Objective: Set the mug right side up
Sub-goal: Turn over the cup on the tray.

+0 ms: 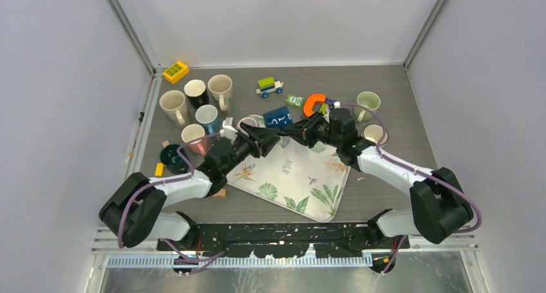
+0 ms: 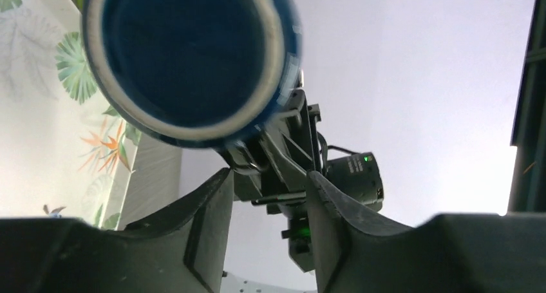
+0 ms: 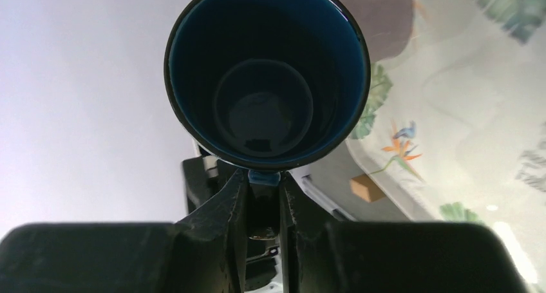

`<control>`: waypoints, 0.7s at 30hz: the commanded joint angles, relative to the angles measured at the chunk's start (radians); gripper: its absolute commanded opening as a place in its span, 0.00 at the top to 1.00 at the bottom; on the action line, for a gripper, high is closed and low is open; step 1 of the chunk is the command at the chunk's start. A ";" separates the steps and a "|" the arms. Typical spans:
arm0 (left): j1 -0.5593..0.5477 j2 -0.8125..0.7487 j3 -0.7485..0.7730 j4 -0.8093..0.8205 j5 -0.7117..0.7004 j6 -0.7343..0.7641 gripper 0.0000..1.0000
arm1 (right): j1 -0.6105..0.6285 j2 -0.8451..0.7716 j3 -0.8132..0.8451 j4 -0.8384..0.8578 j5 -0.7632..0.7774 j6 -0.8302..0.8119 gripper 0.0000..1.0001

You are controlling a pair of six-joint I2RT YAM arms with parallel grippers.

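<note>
Well to the left of the leaf-printed mat (image 1: 290,177), a cluster of mugs stands on the table (image 1: 399,87). A cream mug (image 1: 172,105), a black mug (image 1: 196,92) and a beige mug (image 1: 220,89) sit farthest back, and a light blue mug (image 1: 207,117) and a pink mug (image 1: 193,138) are closer to the mat. A dark green mug (image 1: 172,156) is off the mat's left edge, and a yellow block (image 1: 176,71) lies beyond them all. The left claw (image 1: 267,138) reaches in over the mat's far left corner. In its own wrist view the left claw (image 2: 270,183) has its fingers (image 2: 212,209) spread wide with nothing between them. Behind the mat stands a small toy car (image 1: 269,86). The dark blue mug (image 1: 278,117) is on its side at the mat's far edge, between the two claws. Its base (image 2: 193,55) faces the left wrist camera and its open mouth (image 3: 267,74) faces the right one. Whether it touches the mat (image 2: 38,132) cannot be told. The right claw (image 1: 291,131) comes in from the mat's right side. In its wrist view the right claw (image 3: 264,177) is narrow, its fingers (image 3: 225,203) pinched on a blue bit of the mug just under the rim, with the mat (image 3: 463,113) beyond. Behind the mat's far right corner lie a green block (image 1: 295,100) and an orange horseshoe-shaped piece (image 1: 314,103). Off to the right of the mat stand a pale green mug (image 1: 367,103) and a white cup (image 1: 375,133).
</note>
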 commanded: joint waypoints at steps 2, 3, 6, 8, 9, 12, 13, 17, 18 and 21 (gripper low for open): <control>-0.003 -0.095 0.059 -0.152 0.051 0.085 0.46 | -0.005 -0.094 0.088 -0.086 0.081 -0.125 0.99; -0.003 -0.100 0.068 -0.175 0.055 0.095 0.42 | -0.004 -0.100 0.094 -0.104 0.087 -0.139 0.99; -0.003 -0.115 0.088 -0.239 0.066 0.122 0.31 | 0.001 -0.128 0.117 -0.189 0.122 -0.200 0.99; -0.003 -0.129 0.103 -0.305 0.075 0.148 0.25 | 0.002 -0.149 0.139 -0.252 0.152 -0.254 0.99; -0.002 -0.138 0.113 -0.345 0.081 0.166 0.22 | 0.001 -0.160 0.151 -0.286 0.171 -0.283 0.99; 0.004 -0.166 0.151 -0.473 0.101 0.225 0.16 | 0.003 -0.194 0.193 -0.413 0.235 -0.374 0.99; 0.006 -0.174 0.168 -0.519 0.108 0.251 0.14 | 0.003 -0.205 0.208 -0.451 0.261 -0.403 0.99; 0.023 -0.206 0.236 -0.696 0.136 0.363 0.09 | 0.003 -0.232 0.274 -0.619 0.372 -0.525 0.99; 0.028 -0.210 0.252 -0.731 0.145 0.378 0.09 | 0.002 -0.235 0.290 -0.651 0.411 -0.552 0.99; 0.041 -0.210 0.309 -0.856 0.179 0.454 0.08 | 0.001 -0.243 0.329 -0.751 0.533 -0.623 0.99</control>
